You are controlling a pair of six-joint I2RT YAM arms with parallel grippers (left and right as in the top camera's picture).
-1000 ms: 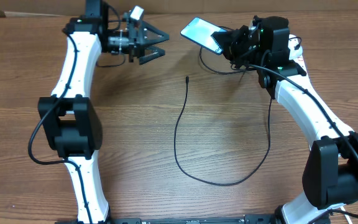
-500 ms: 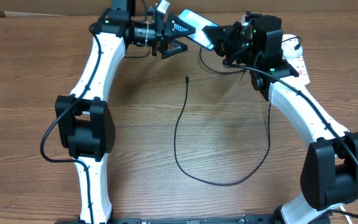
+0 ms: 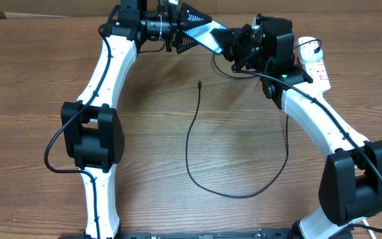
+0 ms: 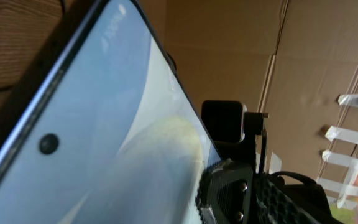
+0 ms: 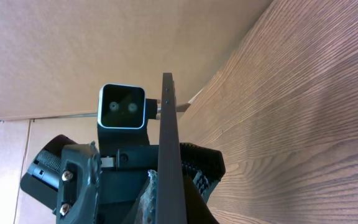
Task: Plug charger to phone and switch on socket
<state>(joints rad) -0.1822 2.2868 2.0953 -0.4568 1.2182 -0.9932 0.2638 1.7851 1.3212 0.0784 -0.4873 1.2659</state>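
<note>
While the right hand [image 3: 234, 43] is clamped on one end of the phone [image 3: 212, 36], holding it near the middle of the tabletop's [image 3: 151, 133] far edge, the left hand [image 3: 199, 30] has its fingers spread wide on either side of the phone's other end. From above, those fingers don't look pressed against it. The left wrist camera is filled with the pale blue lit screen running slantwise, and the right wrist camera sees the phone edge-on, with the left hand's parts on both sides of it.

The charger [image 3: 190, 143] lies loose in the middle of the tabletop, its small plug tip [image 3: 199, 83] pointing at the far edge, apart from the phone. The cable sweeps toward the near edge, then climbs back under the right arm. The socket [image 3: 316, 65] sits towards the far right corner, beside that arm.
</note>
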